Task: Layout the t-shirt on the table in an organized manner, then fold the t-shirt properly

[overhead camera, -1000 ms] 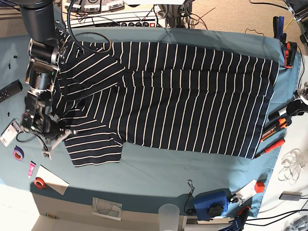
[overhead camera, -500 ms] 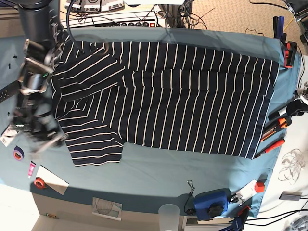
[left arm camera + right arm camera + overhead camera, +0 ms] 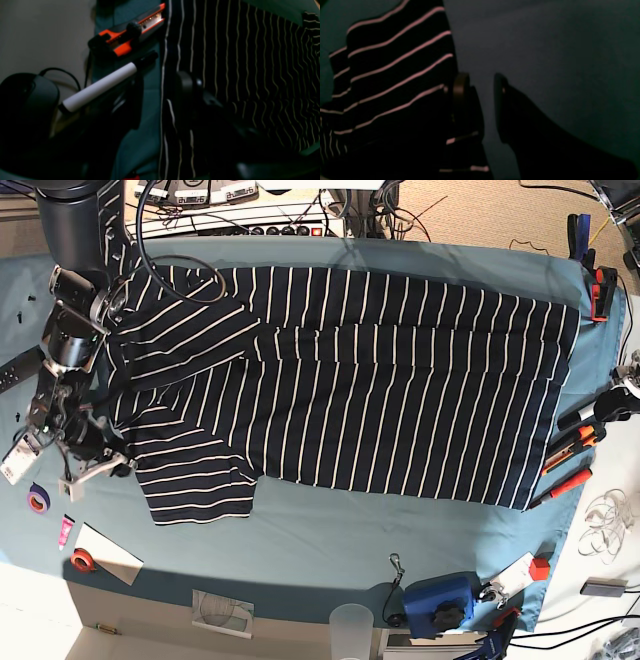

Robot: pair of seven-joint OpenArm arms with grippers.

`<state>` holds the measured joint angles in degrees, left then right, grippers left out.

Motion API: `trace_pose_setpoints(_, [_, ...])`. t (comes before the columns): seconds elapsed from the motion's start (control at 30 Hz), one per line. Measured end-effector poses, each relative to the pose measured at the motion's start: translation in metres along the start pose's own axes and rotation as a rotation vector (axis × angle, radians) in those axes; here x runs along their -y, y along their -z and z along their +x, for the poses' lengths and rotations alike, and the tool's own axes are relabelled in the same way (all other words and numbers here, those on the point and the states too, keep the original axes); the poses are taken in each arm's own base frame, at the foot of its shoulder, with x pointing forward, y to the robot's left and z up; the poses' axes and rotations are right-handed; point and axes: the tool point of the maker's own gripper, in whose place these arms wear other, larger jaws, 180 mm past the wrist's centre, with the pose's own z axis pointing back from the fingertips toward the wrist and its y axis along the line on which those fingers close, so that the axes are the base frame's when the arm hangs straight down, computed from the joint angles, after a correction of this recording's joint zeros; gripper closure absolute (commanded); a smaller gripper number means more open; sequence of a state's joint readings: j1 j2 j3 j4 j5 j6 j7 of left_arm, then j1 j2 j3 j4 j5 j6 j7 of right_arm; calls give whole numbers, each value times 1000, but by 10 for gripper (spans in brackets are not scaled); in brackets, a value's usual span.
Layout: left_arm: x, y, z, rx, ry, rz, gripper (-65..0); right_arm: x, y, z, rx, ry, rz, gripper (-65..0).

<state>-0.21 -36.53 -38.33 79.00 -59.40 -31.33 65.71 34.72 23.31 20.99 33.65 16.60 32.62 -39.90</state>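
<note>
The dark striped t-shirt lies spread across the teal table, collar end at the left, hem at the right. My right gripper stands open just left of the lower sleeve. In the right wrist view the right gripper holds nothing, with the sleeve edge beside one finger. My left gripper hovers at the table's right edge. In the left wrist view the left gripper is open above the hem, apart from it.
Orange-black utility knives and a white marker lie by the hem. Tape rolls, a card and a remote sit at the left. A blue device and a plastic cup are at the front edge.
My right gripper has opened and let go of the lower sleeve's edge, then drawn a little to the left. The sleeve now lies flat. The left arm has not moved.
</note>
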Motion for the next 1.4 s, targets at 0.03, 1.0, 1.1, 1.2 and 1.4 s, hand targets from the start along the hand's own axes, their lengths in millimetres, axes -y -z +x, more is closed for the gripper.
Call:
trace_pose_setpoints(0.03, [0,0,0,0,0,0,-226,-2,0,-1,-6,-7,11,-171])
trace_pose_setpoints(1.0, [0,0,6,33,0,1,-226,-65,11,5,-29,-98,119,-171])
trace_pose_setpoints(1.1, [0,0,6,34,0,0,-226,-64,13,-8,-61,-98,116,-171])
trace_pose_setpoints(1.2, [0,0,6,34,0,0,-226,-66,15,-17,-78,-91,122,-171])
trace_pose_setpoints(1.4, [4,4,3,41,-9,-14,-226,-76,18,-19,-84,-88,143,-171])
